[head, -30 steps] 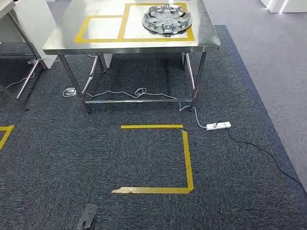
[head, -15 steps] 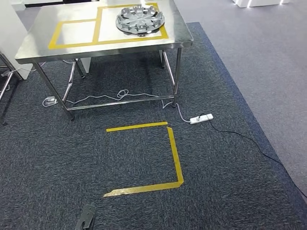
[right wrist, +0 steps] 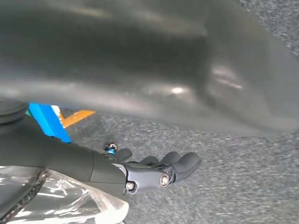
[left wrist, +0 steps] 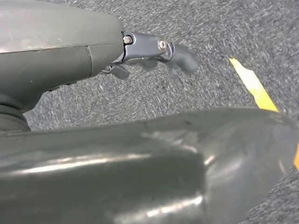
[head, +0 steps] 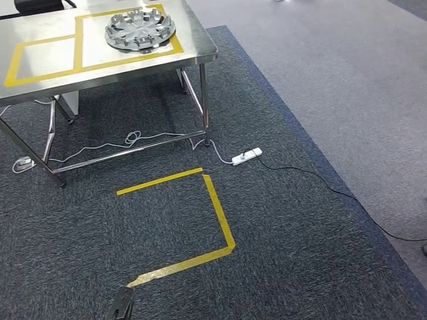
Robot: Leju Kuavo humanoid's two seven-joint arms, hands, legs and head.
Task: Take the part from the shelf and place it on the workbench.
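Part (head: 140, 29) on workbench (head: 201, 47); left hand (left wrist: 159, 51), right hand (right wrist: 159, 172) empty, floorward.

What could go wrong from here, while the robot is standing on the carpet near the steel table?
The white power strip and its black cable lie across the carpet beside the yellow tape; a foot could catch them. The wheel cover sits near the corner of the table, so a bump against the table might shift it.

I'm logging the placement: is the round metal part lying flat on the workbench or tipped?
Flat. The round metal part rests level on the workbench, within a yellow tape box, with no edge raised.
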